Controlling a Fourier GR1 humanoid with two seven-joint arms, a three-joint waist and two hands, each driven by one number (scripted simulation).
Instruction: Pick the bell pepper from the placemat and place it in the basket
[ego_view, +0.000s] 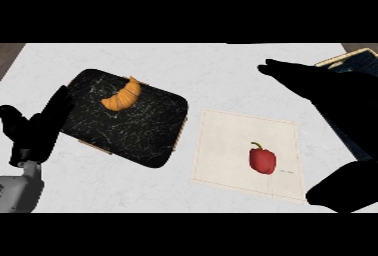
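Bell pepper (262, 160) on placemat (221, 150), white counter (207, 70).

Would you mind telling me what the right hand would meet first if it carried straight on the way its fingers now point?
The right hand points toward the upper left, over bare counter. That line looks free to the picture's edge, passing above the croissant; height is unclear.

Evenly and brightly lit across the white counter (184, 65) (no glare), with both hands in near-black silhouette.
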